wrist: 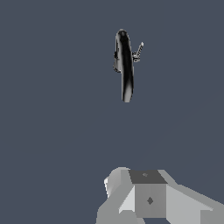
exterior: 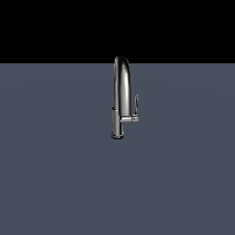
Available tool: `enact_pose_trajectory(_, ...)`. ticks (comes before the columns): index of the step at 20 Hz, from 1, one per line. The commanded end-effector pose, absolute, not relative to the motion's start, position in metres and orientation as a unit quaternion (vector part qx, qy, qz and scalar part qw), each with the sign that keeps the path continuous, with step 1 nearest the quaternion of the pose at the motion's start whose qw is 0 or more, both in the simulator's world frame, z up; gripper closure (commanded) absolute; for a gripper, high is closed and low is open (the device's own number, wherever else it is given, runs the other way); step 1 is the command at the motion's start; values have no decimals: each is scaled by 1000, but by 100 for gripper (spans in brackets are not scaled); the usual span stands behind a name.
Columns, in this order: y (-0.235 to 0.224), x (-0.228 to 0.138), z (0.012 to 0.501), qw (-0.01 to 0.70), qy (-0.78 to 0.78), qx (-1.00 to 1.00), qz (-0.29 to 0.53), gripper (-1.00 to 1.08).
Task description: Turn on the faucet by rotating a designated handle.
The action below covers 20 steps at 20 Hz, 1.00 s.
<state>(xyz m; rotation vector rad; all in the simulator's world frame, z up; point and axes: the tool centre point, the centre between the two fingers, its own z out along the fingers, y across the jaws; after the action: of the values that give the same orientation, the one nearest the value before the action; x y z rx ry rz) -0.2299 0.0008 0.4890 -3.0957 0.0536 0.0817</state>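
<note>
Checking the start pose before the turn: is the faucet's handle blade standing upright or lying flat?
Upright. In the exterior view the handle rises vertically from its short stub beside the faucet; nothing touches it.

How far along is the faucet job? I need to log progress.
Nothing looks done: the handle stands upright beside the faucet, untouched. In hand: only the approach; the gripper is far off, its fingers hard to read. Left: reach, grasp and rotate the handle.
</note>
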Motion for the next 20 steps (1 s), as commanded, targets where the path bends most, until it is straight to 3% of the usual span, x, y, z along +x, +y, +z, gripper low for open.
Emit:
enact_pose_trajectory(1,1,-220,487,33,28,-998,39,108)
enact_pose_trajectory(20,-12,-118,454,150,149,-963,169,108)
